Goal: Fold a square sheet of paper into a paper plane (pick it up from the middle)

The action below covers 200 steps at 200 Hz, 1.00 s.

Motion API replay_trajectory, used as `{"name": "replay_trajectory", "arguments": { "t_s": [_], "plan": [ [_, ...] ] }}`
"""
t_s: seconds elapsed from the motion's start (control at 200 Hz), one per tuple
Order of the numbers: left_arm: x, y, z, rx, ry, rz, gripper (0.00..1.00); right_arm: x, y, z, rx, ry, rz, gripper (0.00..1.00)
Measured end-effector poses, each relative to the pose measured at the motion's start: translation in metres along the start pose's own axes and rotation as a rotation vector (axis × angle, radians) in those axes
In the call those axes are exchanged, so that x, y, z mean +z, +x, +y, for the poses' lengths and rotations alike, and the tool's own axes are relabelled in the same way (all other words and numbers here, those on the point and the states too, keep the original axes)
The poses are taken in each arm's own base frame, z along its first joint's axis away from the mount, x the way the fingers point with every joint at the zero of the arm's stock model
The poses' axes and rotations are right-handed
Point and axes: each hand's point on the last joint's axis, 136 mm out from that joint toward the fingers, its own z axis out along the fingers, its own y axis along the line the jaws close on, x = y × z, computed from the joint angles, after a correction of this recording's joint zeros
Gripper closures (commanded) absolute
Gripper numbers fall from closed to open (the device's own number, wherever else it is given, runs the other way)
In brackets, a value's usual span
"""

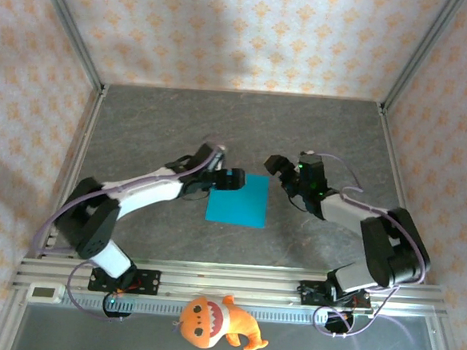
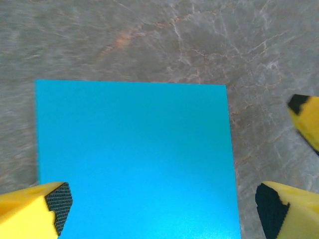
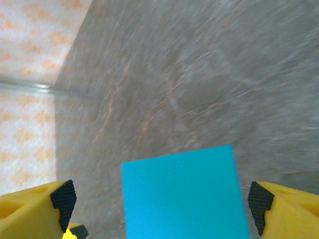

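Cyan-blue, flat on the grey stone-patterned table: that's the square sheet of paper, lying around the middle, a bit toward the near side, between my two arms. The left arm reaches in from its near-left base, forearm angled up to the right, and the left gripper sits at the sheet's far-left corner. On the left wrist camera I see its yellow fingers spread wide, one over the sheet's edge and the other out past the opposite edge, above bare table; nothing is clamped between them, and I can't tell whether a pad touches the paper. The right arm bends in from the near right, elbow low, and the right gripper hangs just off the sheet's far-right corner. Its wrist view is blurred, but the jaws stand wide apart with the paper's edge below them, empty. An orange plush toy lies at the near rail, well apart from the sheet.
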Motion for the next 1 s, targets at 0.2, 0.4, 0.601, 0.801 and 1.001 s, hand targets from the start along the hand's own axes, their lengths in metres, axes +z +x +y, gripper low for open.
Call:
{"name": "replay_trajectory", "arguments": {
  "t_s": [0.2, 0.4, 0.601, 0.801, 1.001],
  "plan": [
    [0.044, 0.021, -0.03, 0.118, -0.165, 0.097, 0.01, -0.022, -0.003, -0.035, 0.007, 0.117, -0.049, 0.0],
    [0.062, 0.044, -0.008, 0.112, -0.289, 0.172, 0.01, -0.033, -0.002, -0.058, 0.014, 0.198, -0.064, 0.0],
    [0.061, 0.042, -0.003, 0.1, -0.336, 0.17, 0.01, -0.036, 0.0, -0.061, 0.002, 0.211, -0.06, 0.0],
    [0.062, 0.038, -0.003, 0.085, -0.355, 0.161, 0.01, -0.036, 0.005, -0.069, 0.006, 0.231, -0.046, 0.0],
    [0.063, 0.04, 0.004, 0.075, -0.386, 0.163, 0.01, -0.037, 0.009, -0.074, 0.009, 0.244, -0.037, 0.0]
  ]
}}
